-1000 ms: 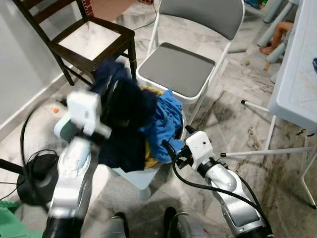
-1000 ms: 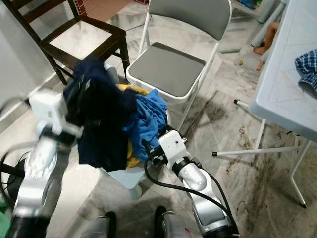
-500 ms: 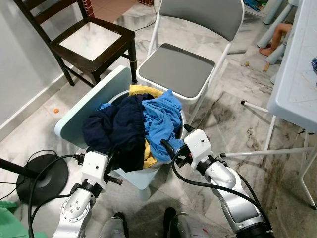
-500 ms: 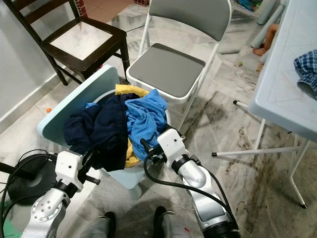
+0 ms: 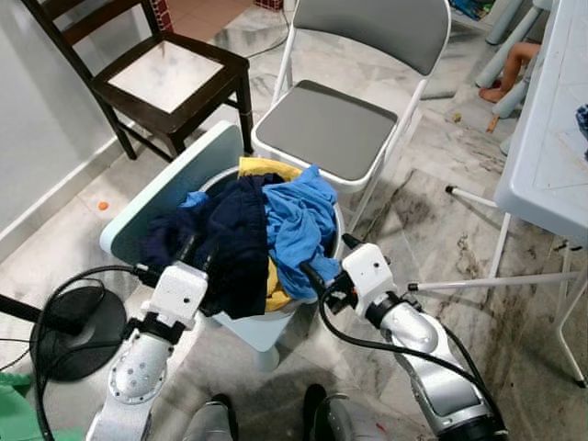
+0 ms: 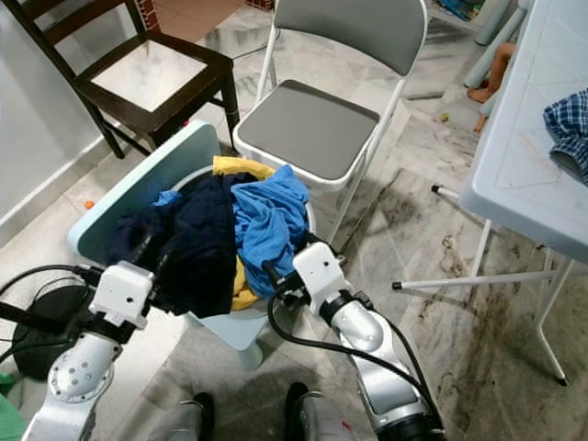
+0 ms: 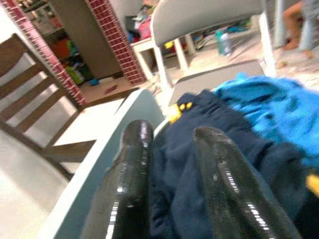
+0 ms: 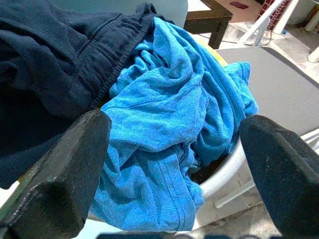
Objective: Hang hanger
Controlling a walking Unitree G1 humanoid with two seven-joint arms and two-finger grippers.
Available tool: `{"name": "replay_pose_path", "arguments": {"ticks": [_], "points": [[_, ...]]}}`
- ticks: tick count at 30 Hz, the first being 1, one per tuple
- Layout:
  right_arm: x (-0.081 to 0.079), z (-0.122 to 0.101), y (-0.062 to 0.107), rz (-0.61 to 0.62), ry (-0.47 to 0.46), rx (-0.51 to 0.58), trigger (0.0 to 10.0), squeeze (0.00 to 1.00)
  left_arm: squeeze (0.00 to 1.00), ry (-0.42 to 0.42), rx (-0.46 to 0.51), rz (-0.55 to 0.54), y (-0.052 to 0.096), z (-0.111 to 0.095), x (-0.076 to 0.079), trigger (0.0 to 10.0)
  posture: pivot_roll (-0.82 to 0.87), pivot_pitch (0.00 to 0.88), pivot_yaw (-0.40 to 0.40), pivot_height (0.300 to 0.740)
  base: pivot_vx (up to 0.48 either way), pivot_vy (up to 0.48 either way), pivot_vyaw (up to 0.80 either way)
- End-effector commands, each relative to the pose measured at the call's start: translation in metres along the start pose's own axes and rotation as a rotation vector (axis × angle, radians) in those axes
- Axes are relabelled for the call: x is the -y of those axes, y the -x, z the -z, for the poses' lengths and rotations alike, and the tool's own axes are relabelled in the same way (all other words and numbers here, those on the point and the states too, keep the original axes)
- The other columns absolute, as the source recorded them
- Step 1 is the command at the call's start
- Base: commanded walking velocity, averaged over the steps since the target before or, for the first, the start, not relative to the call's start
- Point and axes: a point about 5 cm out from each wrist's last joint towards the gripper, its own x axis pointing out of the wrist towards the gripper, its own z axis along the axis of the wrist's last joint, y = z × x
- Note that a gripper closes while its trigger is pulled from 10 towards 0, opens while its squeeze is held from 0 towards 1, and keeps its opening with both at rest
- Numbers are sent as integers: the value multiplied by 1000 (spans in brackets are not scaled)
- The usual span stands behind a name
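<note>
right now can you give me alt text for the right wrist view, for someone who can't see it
The right gripper, its two black fingers spread wide apart, faces a crumpled blue garment heaped in a white basket. A dark navy garment lies against the blue one, and a grey chair seat sits beyond the basket.

Navy garment point(image 5: 231, 241) heaped in white basket point(image 5: 263, 329) — draped over its rim, touching blue shirt point(image 5: 299, 225).
</note>
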Motion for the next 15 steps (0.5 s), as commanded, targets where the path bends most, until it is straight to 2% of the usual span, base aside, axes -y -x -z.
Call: {"name": "replay_pose_path", "arguments": {"ticks": [1, 4, 8, 9, 12, 13, 15], "points": [[-4, 7, 3, -13, -9, -24, 10000, 0, 1000, -34, -17, -2, 5, 2, -1, 10000, 190, 304, -51, 740, 0, 0, 0], [-4, 7, 3, -12, -9, -25, 10000, 0, 1000, -18, 17, 24, -2, -3, 3, 10000, 191, 304, -52, 740, 0, 0, 0], [-4, 6, 2, -14, -9, -24, 10000, 0, 1000, 5, 7, 65, -16, -3, 13, 10000, 187, 305, -54, 740, 0, 0, 0], [-5, 6, 2, -17, -9, -23, 10000, 0, 1000, 21, -16, 109, -27, 1, 22, 10000, 184, 307, -55, 740, 0, 0, 0], [-6, 5, 2, -19, -8, -23, 10000, 0, 1000, -8, -3, 148, -38, 0, 30, 10000, 174, 310, -56, 740, 0, 0, 0], [-7, 6, 3, -20, -7, -25, 10000, 0, 1000, -9, -11, 189, -49, 1, 39, 10000, 163, 311, -56, 740, 0, 0, 0], [-7, 5, 4, -21, -5, -25, 10000, 0, 1000, -25, -21, 216, -57, 2, 44, 10000, 154, 313, -55, 740, 0, 0, 0]]}}
